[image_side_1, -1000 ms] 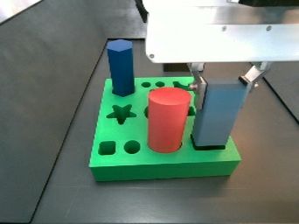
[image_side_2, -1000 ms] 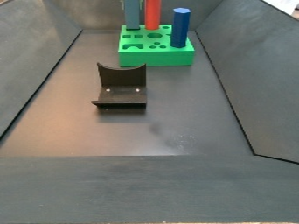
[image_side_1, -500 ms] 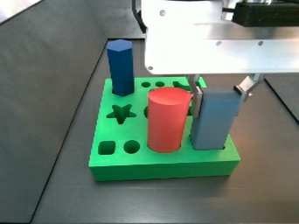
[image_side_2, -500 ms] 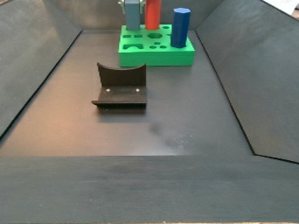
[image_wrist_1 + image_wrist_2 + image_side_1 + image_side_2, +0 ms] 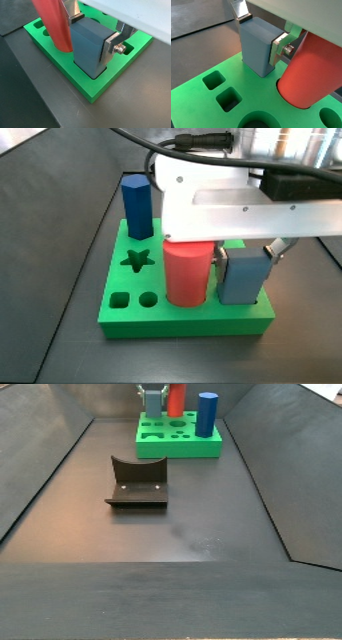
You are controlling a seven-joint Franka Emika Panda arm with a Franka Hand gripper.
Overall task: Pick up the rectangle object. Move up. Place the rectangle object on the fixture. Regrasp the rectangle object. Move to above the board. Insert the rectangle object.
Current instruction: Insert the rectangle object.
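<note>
The rectangle object [image 5: 90, 47] is a grey-blue block standing upright with its lower end inside a cut-out of the green board [image 5: 123, 65]. My gripper [image 5: 92, 32] is shut on it, one silver finger flat against each side near its top. Both wrist views show this hold: the gripper [image 5: 261, 34] clamps the block [image 5: 256, 47] right beside the red cylinder [image 5: 308, 75]. In a side view the block [image 5: 245, 276] stands at the board's [image 5: 187, 320] right side under the gripper [image 5: 250, 253]. The fixture [image 5: 136, 484] lies apart on the floor, nearer the camera than the board [image 5: 181, 449].
A red cylinder [image 5: 185, 273] stands in the board close beside the block. A taller dark-blue hexagonal prism [image 5: 138, 206] stands at the board's far corner. Star, round and square holes [image 5: 136, 258] are open on the board's left. Sloping dark walls [image 5: 40, 494] bound the floor.
The gripper has moved down with the rectangle object, and the block has sunk lower into its hole in the board, so less of it shows above the green surface.
</note>
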